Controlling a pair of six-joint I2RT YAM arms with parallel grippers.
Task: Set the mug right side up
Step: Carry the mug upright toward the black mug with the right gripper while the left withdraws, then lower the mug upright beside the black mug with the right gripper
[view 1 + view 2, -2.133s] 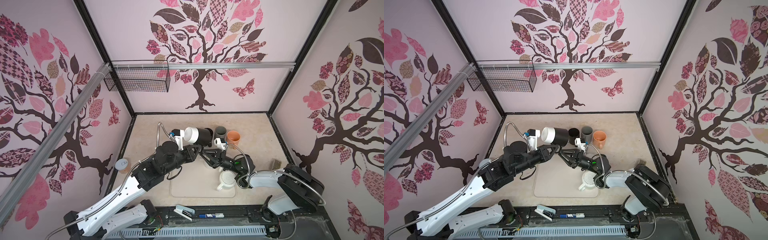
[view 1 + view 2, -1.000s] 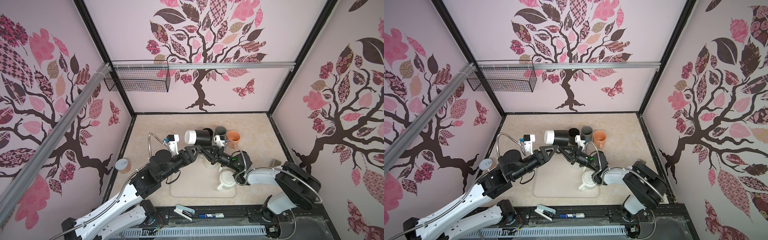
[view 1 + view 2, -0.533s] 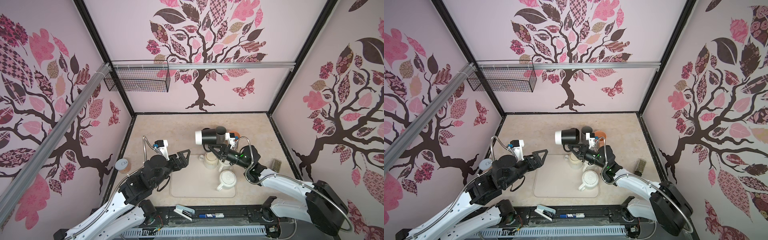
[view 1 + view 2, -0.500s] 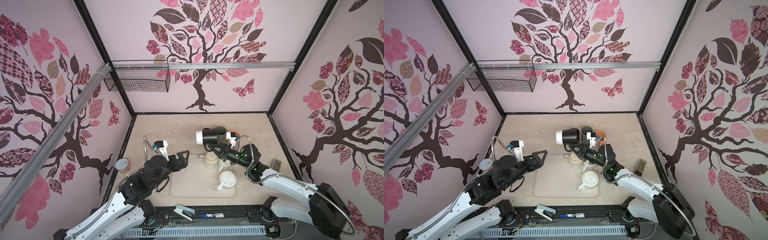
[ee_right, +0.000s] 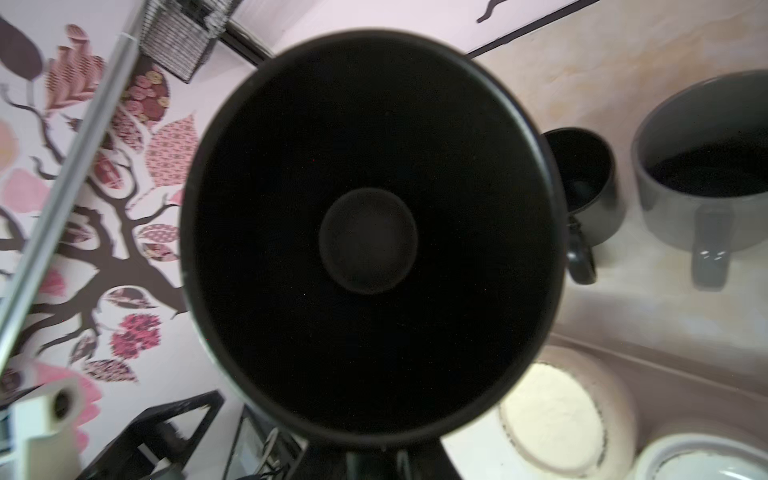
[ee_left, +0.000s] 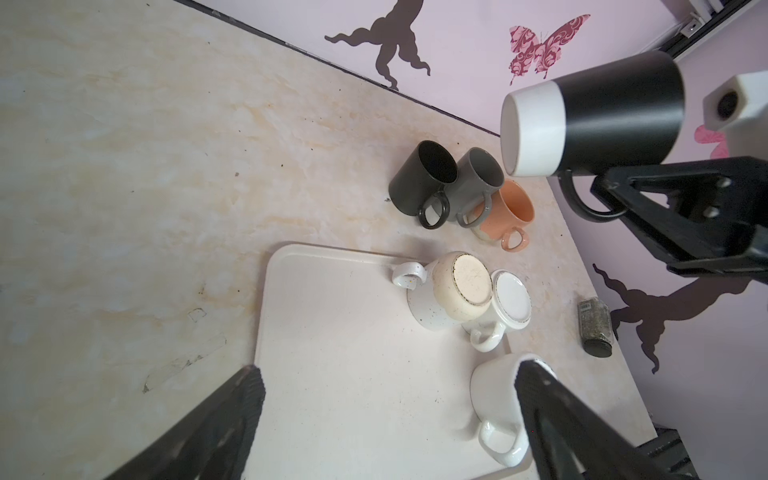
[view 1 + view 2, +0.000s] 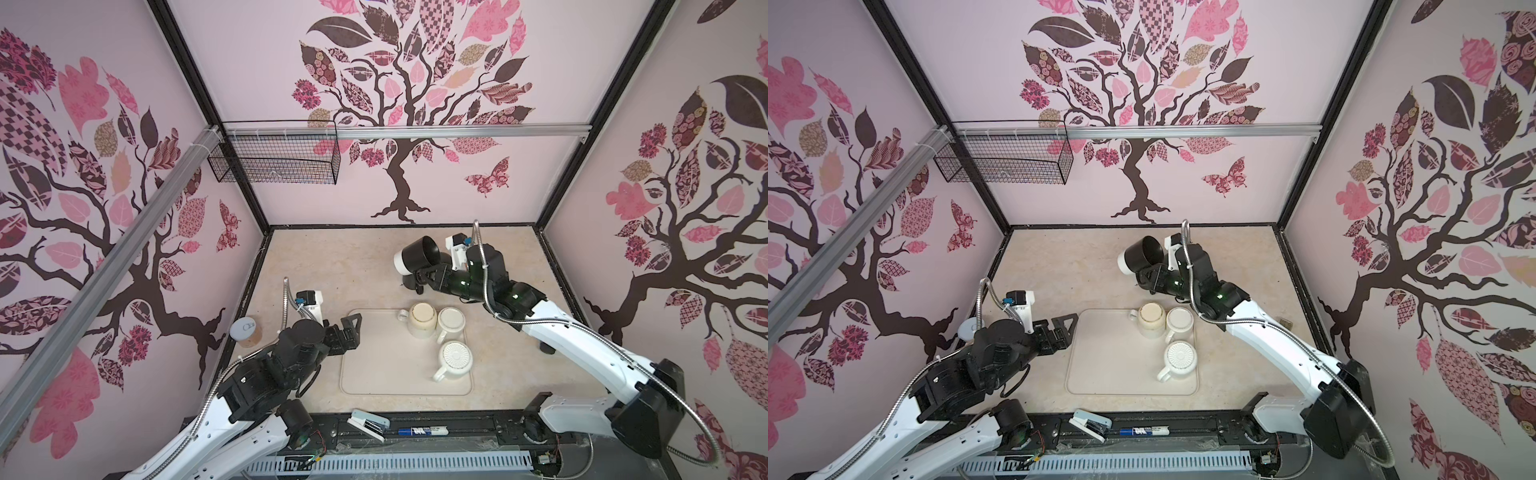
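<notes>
Clamped only by its handle in the right pincer [image 7: 426, 277], the mug [image 7: 417, 261] hangs sideways above the rear mugs [image 6: 478, 178] and may swivel or drop onto them during lowering; the left pincer [image 7: 348, 334] is spread wide, empty.

Wire basket [image 7: 272, 162] on the back rail, stapler [image 7: 368, 424] beside marker [image 7: 422, 431] at the front edge

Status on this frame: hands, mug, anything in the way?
Left hand open, empty. Right hand shut on handle of black mug; mug aloft, tilted, not upright. Nearby: grey mug, upright.
</notes>
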